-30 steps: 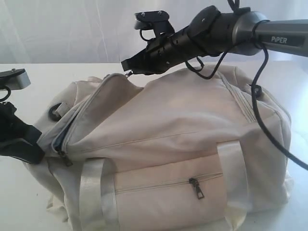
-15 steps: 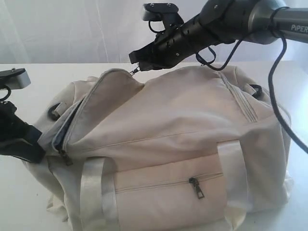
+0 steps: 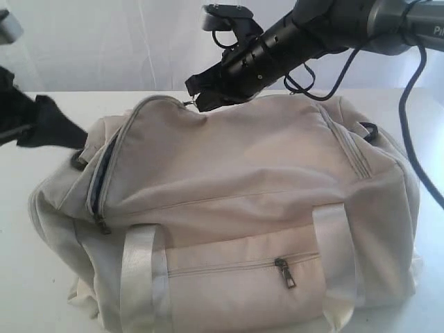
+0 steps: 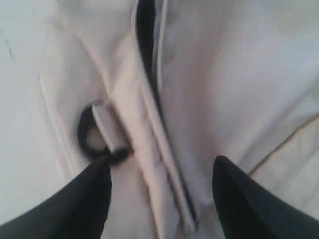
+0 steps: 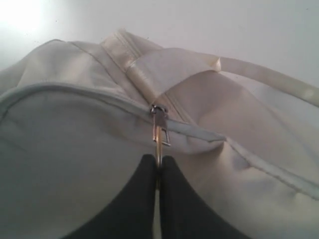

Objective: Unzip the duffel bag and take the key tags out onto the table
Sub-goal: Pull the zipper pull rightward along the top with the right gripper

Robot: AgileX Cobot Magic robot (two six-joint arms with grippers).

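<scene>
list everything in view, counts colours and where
cream fabric duffel bag: one, cream, filling the middle of the exterior view
grey main zipper: one, grey, across the bag's top, parted at its left end
metal zipper pull: one, silver, at the bag's top, pinched by the right gripper
front pocket zipper pull: one, dark grey, on the closed front pocket
pale webbing handles: two straps, pale, down the bag's front
black strap rings: two, black, one at each end
white table: one, white, under the bag
key tags: none in view
left gripper: one, black, open, over the bag's left end
right gripper: one, black, shut on the zipper pull
</scene>
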